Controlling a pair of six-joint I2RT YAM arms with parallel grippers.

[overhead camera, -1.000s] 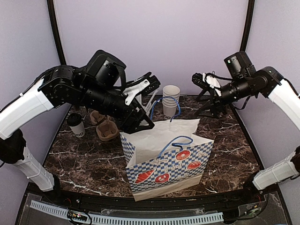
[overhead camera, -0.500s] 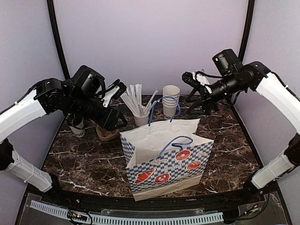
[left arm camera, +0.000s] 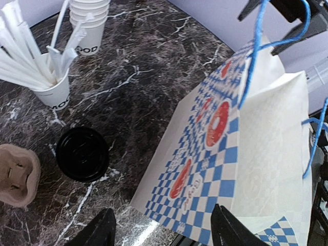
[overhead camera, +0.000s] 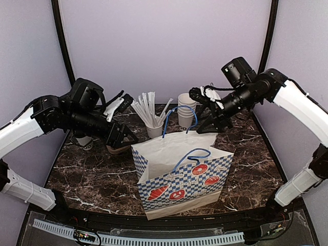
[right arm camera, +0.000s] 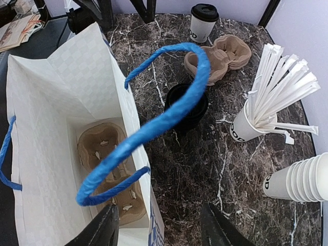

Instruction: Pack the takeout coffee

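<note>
Dark marble desk (overhead camera: 77,169), lilac walls behind. Checked paper bag (overhead camera: 184,174) open at centre, pulp carrier (right arm camera: 105,154) seated inside. Lidded coffee cup (right arm camera: 203,23) upright far left, beyond spare carriers (right arm camera: 218,54). Second black lid (left arm camera: 82,154) just left of bag, below left hand (left arm camera: 164,228), wide and empty; cup beneath it not tellable. Right hand (right arm camera: 160,228) wide too, beside far blue handle (right arm camera: 169,118). Descend squarely, grip under the rim, keep upright, clear the bag's edge.
</note>
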